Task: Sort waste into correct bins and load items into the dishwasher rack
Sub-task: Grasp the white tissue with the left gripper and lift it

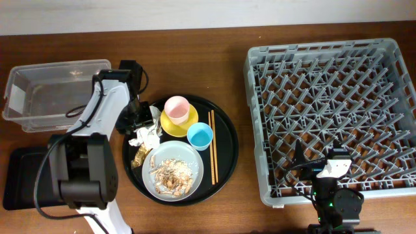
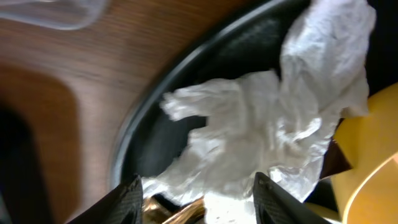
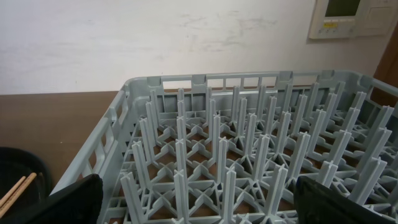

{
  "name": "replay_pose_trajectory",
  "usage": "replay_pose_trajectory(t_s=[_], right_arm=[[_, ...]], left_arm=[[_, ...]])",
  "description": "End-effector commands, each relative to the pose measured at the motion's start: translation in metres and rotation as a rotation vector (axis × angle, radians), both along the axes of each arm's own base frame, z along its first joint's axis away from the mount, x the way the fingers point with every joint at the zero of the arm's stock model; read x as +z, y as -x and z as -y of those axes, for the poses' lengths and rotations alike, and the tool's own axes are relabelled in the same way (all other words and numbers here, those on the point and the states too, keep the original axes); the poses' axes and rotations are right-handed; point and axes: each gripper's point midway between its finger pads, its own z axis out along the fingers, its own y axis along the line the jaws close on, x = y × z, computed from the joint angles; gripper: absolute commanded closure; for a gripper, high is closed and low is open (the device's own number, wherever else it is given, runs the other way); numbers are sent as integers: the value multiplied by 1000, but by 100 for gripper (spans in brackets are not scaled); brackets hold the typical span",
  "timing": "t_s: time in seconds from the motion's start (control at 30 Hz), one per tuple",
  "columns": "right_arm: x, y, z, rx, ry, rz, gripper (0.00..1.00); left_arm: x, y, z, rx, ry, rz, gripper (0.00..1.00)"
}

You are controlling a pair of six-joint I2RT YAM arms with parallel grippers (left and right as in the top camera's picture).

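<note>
Overhead view with both wrist views. The left gripper [image 1: 138,121] is hanging over the left edge of the large round black tray [image 1: 224,166]. Its fingers [image 2: 127,200] are standing well apart and gripping nothing. The crumpled white paper napkins [image 2: 261,124] are lying just beyond the fingertips, on the tray floor against its rim. Whether the tips are touching the paper cannot be told. A brown wrapper stick [image 1: 138,156] is lying just beside the napkins, toward the near side of the tray.

On the same tray, the small pink cup [image 1: 176,106] is sitting on the yellow saucer [image 1: 190,121], and the small light blue cup [image 1: 199,135] is standing just beside the saucer. The pale grey round plate [image 1: 192,182] is carrying the pale beige-orange crumbly food scraps [image 1: 169,170]. The pair of thin wooden chopsticks [image 1: 212,138] is lying side by side to the right of the cups.

The clear rectangular plastic box [image 1: 19,97] is resting on the wooden counter [image 1: 195,58] at far left. The shallow black rectangular tray [image 1: 16,179] is lying nearer, partly hidden behind the left arm. The large square grey plastic dishwasher rack [image 1: 257,130] is occupying the right side of the counter, apart from the round tray. The right gripper [image 3: 208,205] is hovering at the rack's near edge, its fingers spread wide and clasping nothing.
</note>
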Motion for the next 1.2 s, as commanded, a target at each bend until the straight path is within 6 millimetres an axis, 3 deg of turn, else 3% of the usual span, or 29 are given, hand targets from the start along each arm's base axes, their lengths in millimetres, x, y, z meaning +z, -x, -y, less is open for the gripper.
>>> replay_pose_trajectory(t_s=[0.0,0.13,0.2,0.23,0.27,0.37,0.67,0.9,1.0,1.17], right_arm=[[-4,0,4,-20,-3,-6,2],[-4,0,4,-20,-3,-6,2],[-4,0,4,-20,-3,-6,2],[-4,0,4,-20,-3,-6,2],[-4,0,4,-20,-3,-6,2],[-4,0,4,-20,-3,-6,2],[-4,0,4,-20,-3,-6,2],[-4,0,4,-20,-3,-6,2],[-4,0,4,-20,-3,-6,2],[-4,0,4,-20,-3,-6,2]], left_arm=[[-11,4,17,-75,106,-34,52],[-11,5,17,-75,105,-39,68],[-11,5,17,-75,105,-40,83],[-11,6,17,-74,105,-42,95],[-10,7,17,-74,106,-45,99],[1,8,15,-66,105,-59,99],[84,5,12,-51,123,43,99],[130,13,4,-12,126,168,99],[145,19,-3,7,125,205,99],[151,21,-2,12,147,221,99]])
